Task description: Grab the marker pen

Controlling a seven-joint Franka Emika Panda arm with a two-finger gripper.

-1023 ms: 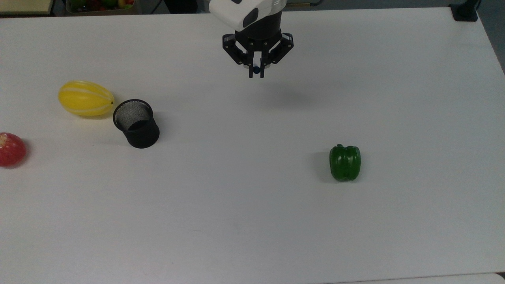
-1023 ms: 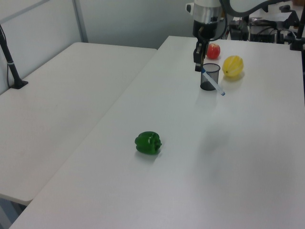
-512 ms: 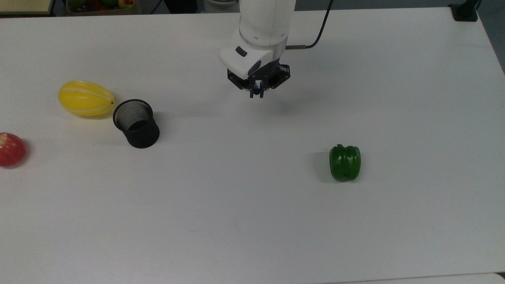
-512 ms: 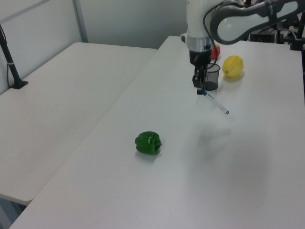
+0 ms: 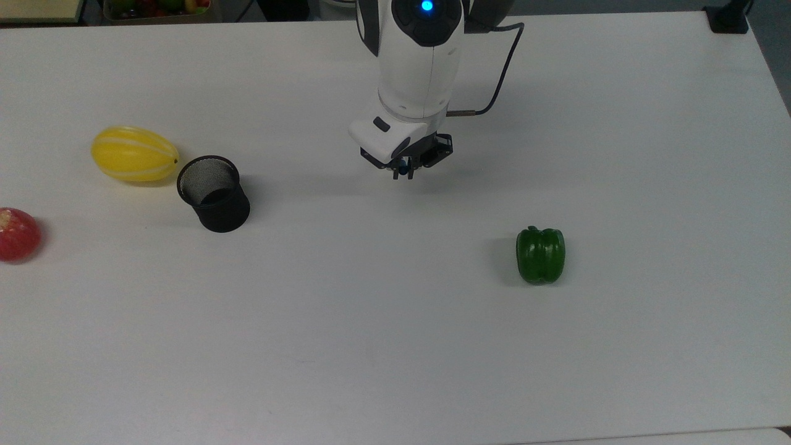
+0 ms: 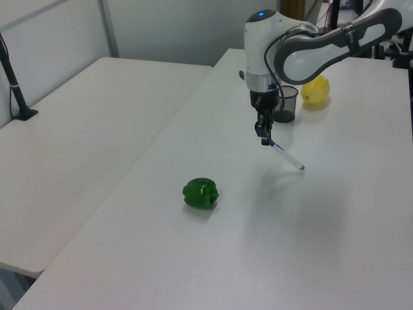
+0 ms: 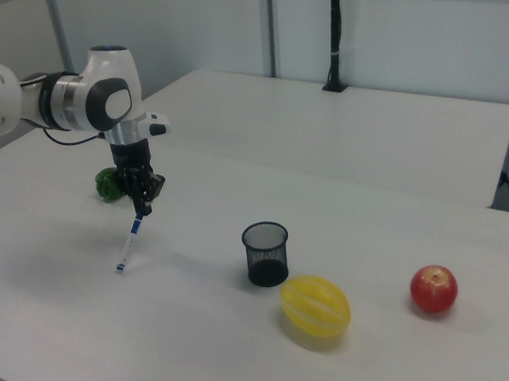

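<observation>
- A white table (image 5: 395,346) is filling most of the top view, carrying everything below.
- A green pepper (image 5: 541,254) is lying on it at the top view's right of centre, well apart from the other things; in the left view it is sitting at lower centre (image 6: 201,193).
- A black mesh cup (image 5: 213,193) is standing upright at the top view's left of centre.
- A yellow striped melon (image 5: 135,154) is lying just beside the cup, to its upper left in the top view.
- A red apple (image 5: 18,234) is resting at the top view's left edge, apart from the melon.
- A second white table (image 6: 77,129) is standing alongside at the left view's left.
</observation>
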